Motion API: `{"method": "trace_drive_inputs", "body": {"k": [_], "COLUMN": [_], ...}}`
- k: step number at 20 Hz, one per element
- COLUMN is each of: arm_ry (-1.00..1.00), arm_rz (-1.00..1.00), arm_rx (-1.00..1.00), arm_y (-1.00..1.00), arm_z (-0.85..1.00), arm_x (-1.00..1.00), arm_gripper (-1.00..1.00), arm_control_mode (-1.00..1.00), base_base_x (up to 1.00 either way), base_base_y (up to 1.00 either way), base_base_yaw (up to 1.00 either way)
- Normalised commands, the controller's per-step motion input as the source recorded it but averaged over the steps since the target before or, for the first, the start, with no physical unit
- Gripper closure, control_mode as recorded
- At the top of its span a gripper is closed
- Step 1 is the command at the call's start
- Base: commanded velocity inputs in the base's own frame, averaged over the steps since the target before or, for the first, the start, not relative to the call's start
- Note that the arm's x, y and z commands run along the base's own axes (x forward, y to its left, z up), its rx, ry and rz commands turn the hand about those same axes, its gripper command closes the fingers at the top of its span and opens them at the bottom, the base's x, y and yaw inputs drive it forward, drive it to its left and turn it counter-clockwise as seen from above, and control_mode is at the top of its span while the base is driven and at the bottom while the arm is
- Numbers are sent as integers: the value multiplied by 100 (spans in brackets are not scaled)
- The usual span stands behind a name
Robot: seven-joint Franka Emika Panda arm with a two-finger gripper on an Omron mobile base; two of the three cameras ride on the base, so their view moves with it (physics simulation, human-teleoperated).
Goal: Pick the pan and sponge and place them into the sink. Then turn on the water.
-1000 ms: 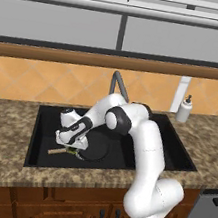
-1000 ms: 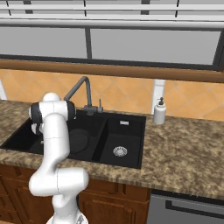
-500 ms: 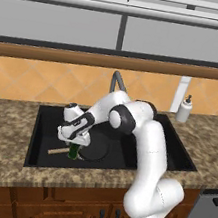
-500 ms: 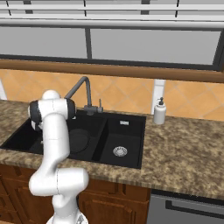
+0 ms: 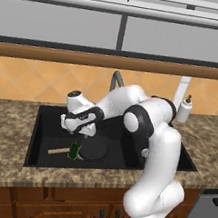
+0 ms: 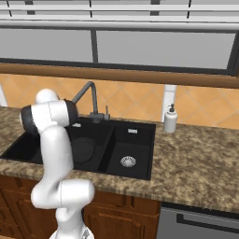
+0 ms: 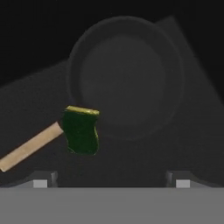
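The fingers (image 7: 111, 183) stand wide apart, their two dark tips at the far left and far right of the bottom of the hand view, and nothing sits between them. In the left base view the fingers (image 5: 79, 128) hang just above the large bowl of the sink (image 5: 39, 139), with the white arm bent over it from the right. The sponge (image 7: 80, 130) lies below and clear of the fingers: in the hand view it is nearer the left tip than the right one, outside the gap's middle, touching neither. It rests where the wooden handle meets the pan (image 7: 127, 76), covering that joint, its yellowish edge turned toward the pan's rim. From the left base view the sponge (image 5: 75, 150) rests on the pan's handle at the front left of the pan (image 5: 94, 149), with the handle running out to its left. The pan lies flat in the large bowl. On the stone surface (image 6: 205, 158) behind the sink stand the dark faucet (image 6: 89, 95) and a white soap dispenser (image 6: 170, 119).
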Motion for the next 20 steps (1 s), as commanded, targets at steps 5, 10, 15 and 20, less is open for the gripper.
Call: {"method": "trace_drive_inputs", "body": {"k": [5,10,15,20], "arm_ry": [-10,0,-1,-3], "arm_rz": [0,-1,0,0], "arm_rx": [10,12,5,0], "arm_y": [-62,-69,-64,-47], "arm_z": [100,100,97,44], "arm_x": [-75,-83,-70,-44], "arm_gripper": [-100,-100,-100,-100], "arm_control_mode": [-100,-100,-100,-100], "base_base_x": [0,0,0,0], "base_base_y": [0,0,0,0], "base_base_yaw": [0,0,0,0]}}
